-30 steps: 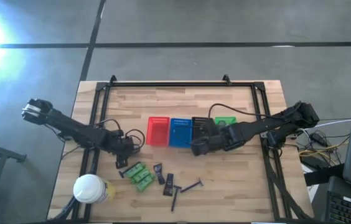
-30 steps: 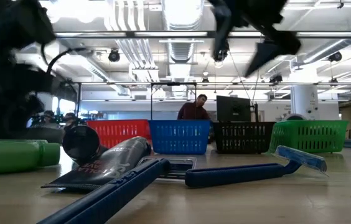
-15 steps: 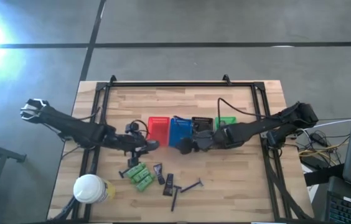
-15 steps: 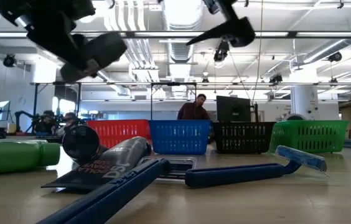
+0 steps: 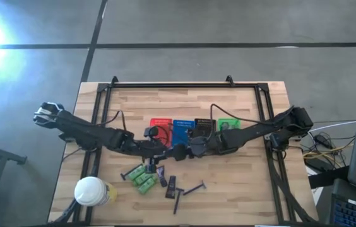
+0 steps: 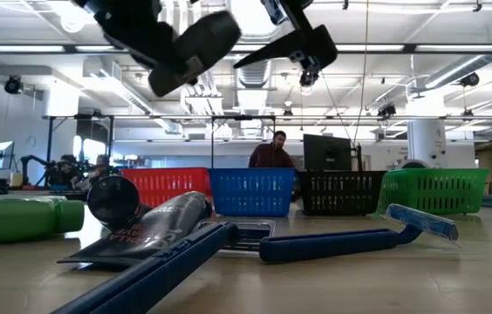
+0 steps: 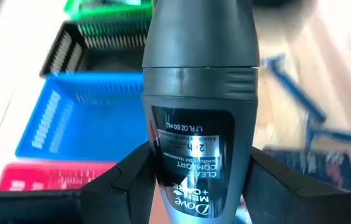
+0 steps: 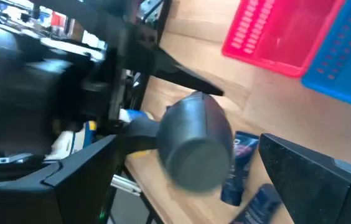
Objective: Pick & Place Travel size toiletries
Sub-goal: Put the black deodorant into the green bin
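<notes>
My left fingers (image 7: 194, 180) are clamped on a grey deodorant stick (image 7: 197, 118), held up above the table (image 5: 241, 195).
It hangs in front of the red basket (image 5: 160, 124) and blue basket (image 5: 182, 125); my right fingers (image 8: 182, 180) stand wide apart facing its end; green bottles (image 5: 141, 179) and razors (image 5: 194, 188) lie on the table.

grey concrete floor (image 5: 228, 25), ceiling strip lights (image 6: 455, 48), exposed ducts (image 6: 250, 70)

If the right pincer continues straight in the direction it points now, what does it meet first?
Most likely the grey deodorant held in the left pincer. It hangs between the right pincer's open fingers, above the table; the exact depth is unclear.
</notes>
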You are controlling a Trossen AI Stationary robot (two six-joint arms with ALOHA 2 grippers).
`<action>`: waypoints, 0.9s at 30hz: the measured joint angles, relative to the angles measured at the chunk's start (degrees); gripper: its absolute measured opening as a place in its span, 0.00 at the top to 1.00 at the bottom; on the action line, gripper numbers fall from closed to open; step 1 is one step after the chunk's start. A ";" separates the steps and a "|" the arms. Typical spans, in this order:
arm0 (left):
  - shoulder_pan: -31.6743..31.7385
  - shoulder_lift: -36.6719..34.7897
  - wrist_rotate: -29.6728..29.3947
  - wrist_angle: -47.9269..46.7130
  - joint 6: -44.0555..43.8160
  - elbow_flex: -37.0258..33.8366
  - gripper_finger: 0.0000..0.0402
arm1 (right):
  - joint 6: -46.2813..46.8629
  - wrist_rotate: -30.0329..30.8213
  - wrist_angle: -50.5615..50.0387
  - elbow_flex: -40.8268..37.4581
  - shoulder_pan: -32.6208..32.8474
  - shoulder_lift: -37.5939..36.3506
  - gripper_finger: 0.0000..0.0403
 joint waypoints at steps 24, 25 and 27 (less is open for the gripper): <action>-0.31 0.12 0.04 2.20 2.37 1.65 0.51 | 1.47 -0.45 0.08 0.24 0.33 0.26 0.32; -0.31 0.14 0.04 2.28 2.43 1.65 0.51 | 1.48 -0.77 0.09 0.24 0.33 0.26 0.34; -0.31 0.18 0.05 2.64 2.86 1.65 0.51 | 1.48 -0.92 0.17 0.24 0.33 0.22 0.41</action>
